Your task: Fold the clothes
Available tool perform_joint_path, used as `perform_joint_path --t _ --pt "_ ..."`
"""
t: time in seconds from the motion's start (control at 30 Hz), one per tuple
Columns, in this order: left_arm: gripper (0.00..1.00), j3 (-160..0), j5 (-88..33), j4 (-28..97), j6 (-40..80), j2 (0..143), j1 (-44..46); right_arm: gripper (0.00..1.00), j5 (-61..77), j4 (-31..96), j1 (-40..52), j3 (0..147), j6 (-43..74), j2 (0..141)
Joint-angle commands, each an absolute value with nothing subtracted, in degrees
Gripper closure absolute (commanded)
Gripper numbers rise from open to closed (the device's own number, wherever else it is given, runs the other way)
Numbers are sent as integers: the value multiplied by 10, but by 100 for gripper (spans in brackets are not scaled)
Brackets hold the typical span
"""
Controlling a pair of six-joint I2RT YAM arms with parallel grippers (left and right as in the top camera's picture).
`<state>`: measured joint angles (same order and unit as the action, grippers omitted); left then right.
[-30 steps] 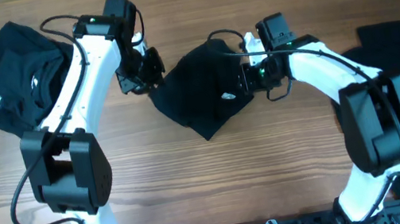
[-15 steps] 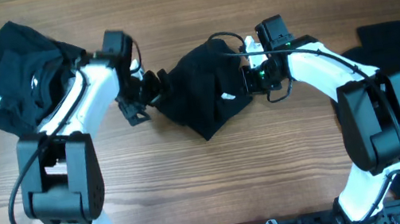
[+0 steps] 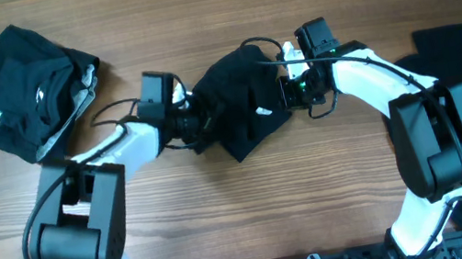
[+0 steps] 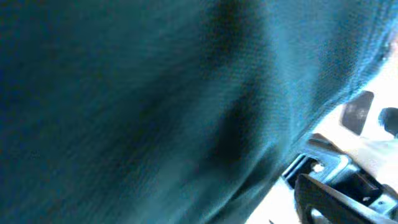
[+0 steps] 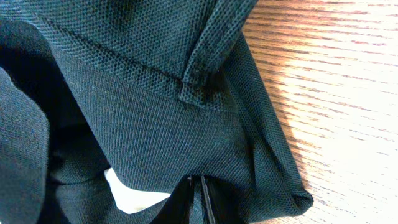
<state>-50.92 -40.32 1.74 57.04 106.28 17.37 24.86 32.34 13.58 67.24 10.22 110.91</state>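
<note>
Brown wooden counter (image 3: 253, 210) lies open on the near side of the crumpled black soft-fabric T-shirt (image 3: 240, 100). Right pincer (image 3: 288, 92) is clamped on its right edge. Left pincer (image 3: 199, 122) is at its left edge, and I cannot tell its state.

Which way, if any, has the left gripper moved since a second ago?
Yes. The left gripper moved down-frame toward the robot base and slightly right, away from the folded pile, to the left edge of the centre shirt.
</note>
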Motion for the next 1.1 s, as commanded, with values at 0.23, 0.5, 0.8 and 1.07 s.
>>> perform_joint_path --t 0.23,0.5,0.8,1.07 --pt "56 -474 -247 -104 602 1132 212 90 253 340 138 678 105 1118" --pt "96 -474 -289 -52 404 1098 180 96 253 408 121 678 104 1033" --pt "96 -586 -334 188 302 849 -16 86 275 402 95 679 92 847" --pt "96 -651 -336 145 290 795 -201 86 275 405 95 679 109 849"
